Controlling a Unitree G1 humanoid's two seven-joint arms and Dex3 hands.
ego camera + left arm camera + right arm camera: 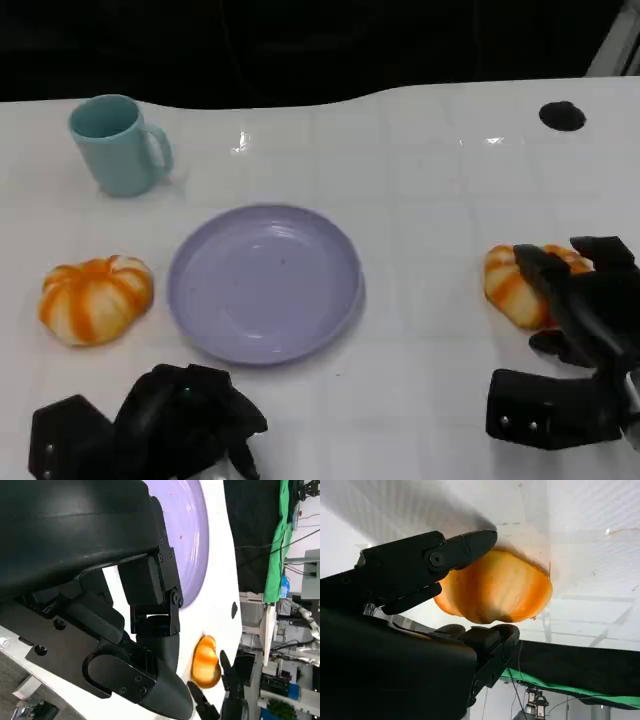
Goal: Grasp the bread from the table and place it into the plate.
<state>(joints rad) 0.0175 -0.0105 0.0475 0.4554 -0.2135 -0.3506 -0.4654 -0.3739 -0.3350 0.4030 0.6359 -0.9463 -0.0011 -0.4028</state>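
Observation:
Two orange-and-white pumpkin-shaped breads lie on the white table. One bread [95,298] sits left of the lavender plate [265,215], which holds nothing. The other bread [512,285] [500,590] [206,662] lies at the right, still on the table. My right hand [580,320] [395,630] is open around it, one finger [465,545] across its top and another under its near side. My left hand [170,420] [100,605] rests near the table's front edge below the plate [192,530], fingers curled in and holding nothing.
A teal mug [118,143] stands at the back left. A black round spot [562,115] marks the table at the far right. The table's far edge meets a dark background. Bare table lies between the plate and the right bread.

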